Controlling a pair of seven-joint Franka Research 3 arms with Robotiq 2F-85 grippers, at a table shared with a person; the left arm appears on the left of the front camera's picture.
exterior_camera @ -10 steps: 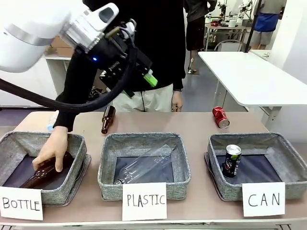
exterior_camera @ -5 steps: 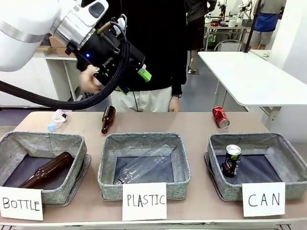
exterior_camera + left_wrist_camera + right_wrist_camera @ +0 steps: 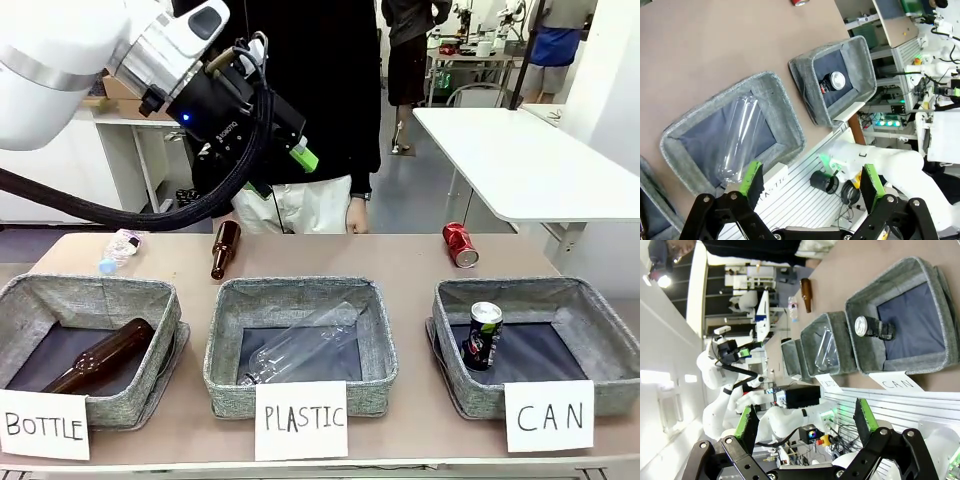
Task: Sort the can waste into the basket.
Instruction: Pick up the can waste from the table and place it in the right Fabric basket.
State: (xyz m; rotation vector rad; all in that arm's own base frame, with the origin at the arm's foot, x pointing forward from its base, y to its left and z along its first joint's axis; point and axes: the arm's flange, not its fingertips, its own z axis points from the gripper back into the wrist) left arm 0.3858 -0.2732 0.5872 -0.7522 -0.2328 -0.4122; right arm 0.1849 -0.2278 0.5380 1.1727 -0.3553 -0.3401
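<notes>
Black can point(image 3: 484, 336) upright inside CAN basket point(image 3: 600, 310); red can point(image 3: 460, 244) lying on worktop point(image 3: 400, 258) beyond it, unsorted. My left jaws point(image 3: 301, 158) wide open, empty, high above. Right jaws point(image 3: 805, 427) open, empty. Next, I judge: reach far-right, grip red can.

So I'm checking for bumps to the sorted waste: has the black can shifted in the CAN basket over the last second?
No. The black can stands upright at the same spot by the CAN basket's left wall.
</notes>
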